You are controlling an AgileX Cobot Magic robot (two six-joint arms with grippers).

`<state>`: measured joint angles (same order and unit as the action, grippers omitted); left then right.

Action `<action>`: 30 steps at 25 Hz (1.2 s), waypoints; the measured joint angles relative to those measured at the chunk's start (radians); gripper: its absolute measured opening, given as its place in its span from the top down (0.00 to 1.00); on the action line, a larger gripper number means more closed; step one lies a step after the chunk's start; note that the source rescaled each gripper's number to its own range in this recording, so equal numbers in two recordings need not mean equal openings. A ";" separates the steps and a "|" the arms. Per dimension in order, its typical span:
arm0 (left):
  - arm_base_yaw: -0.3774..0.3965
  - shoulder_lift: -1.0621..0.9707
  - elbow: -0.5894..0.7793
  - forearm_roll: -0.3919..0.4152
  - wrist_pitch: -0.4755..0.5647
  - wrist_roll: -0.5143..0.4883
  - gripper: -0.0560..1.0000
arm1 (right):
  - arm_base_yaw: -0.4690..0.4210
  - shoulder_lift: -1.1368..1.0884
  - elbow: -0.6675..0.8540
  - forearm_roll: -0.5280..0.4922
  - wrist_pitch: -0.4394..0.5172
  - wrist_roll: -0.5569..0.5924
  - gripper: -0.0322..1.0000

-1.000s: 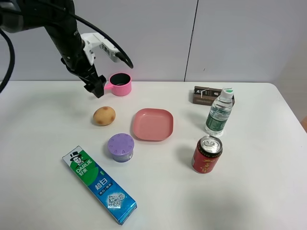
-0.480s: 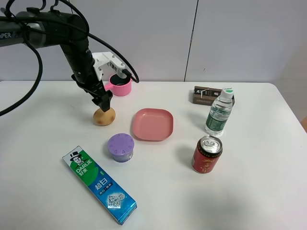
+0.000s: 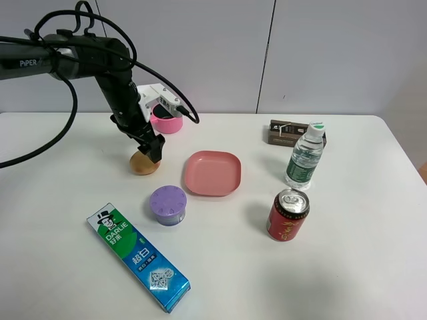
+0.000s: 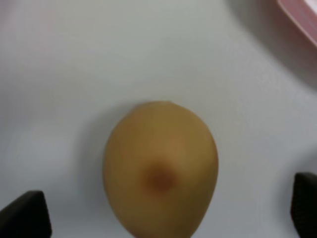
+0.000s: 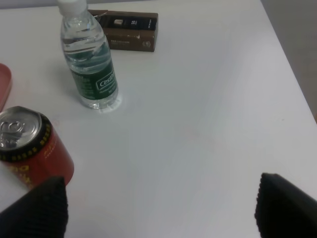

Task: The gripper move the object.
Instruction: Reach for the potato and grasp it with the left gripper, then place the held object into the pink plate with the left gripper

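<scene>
White tabletop [image 3: 373,267] with a pale wall behind it, fairly busy scene. The potato [image 3: 140,165] sits left of centre in the overhead view, just left of the pink plate [image 3: 212,173] and up from the round purple lidded container [image 3: 168,204]. The left gripper [image 3: 152,148] is right down over the potato, on a black arm [image 3: 80,53] with "PiPER" printed in white at the far left. In the left wrist view its fingers [image 4: 27,214] are spread wide either side of the potato, not touching it. A pink cup [image 3: 167,122] is just behind the arm. Lower left there's a blue-green toothpaste box [image 3: 138,257] that reads "DARLIE" plus Chinese characters. Over on the right: a red can [image 3: 287,215] whose writing I can't make out, a water bottle [image 3: 304,157] with a green label that looks like "Cestbon" in the right wrist view, and a brown box [image 3: 287,133] behind it. The right gripper [image 5: 161,208] hangs over bare table with its jaws wide apart, holding nothing.
</scene>
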<state>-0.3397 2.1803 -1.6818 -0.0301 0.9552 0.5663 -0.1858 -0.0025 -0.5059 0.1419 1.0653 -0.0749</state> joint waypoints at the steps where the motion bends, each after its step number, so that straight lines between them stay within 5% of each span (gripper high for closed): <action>1: 0.000 0.009 0.000 0.000 -0.001 0.000 0.00 | 0.000 0.000 0.000 0.000 0.000 0.000 0.00; 13: 0.000 0.109 0.000 0.012 -0.041 0.001 0.05 | 0.000 0.000 0.000 0.000 0.000 0.000 0.00; 15: 0.000 0.113 0.000 0.019 -0.043 0.001 0.16 | 0.000 0.000 0.000 0.000 0.000 0.000 0.00; 21: 0.000 0.113 -0.001 0.056 -0.044 0.001 0.84 | 0.000 0.000 0.000 0.000 0.000 0.000 0.00; 30: 0.000 0.053 -0.122 0.041 0.171 -0.001 0.93 | 0.000 0.000 0.000 0.000 0.000 0.000 0.00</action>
<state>-0.3397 2.2337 -1.8036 0.0107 1.1261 0.5651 -0.1858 -0.0025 -0.5059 0.1419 1.0653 -0.0749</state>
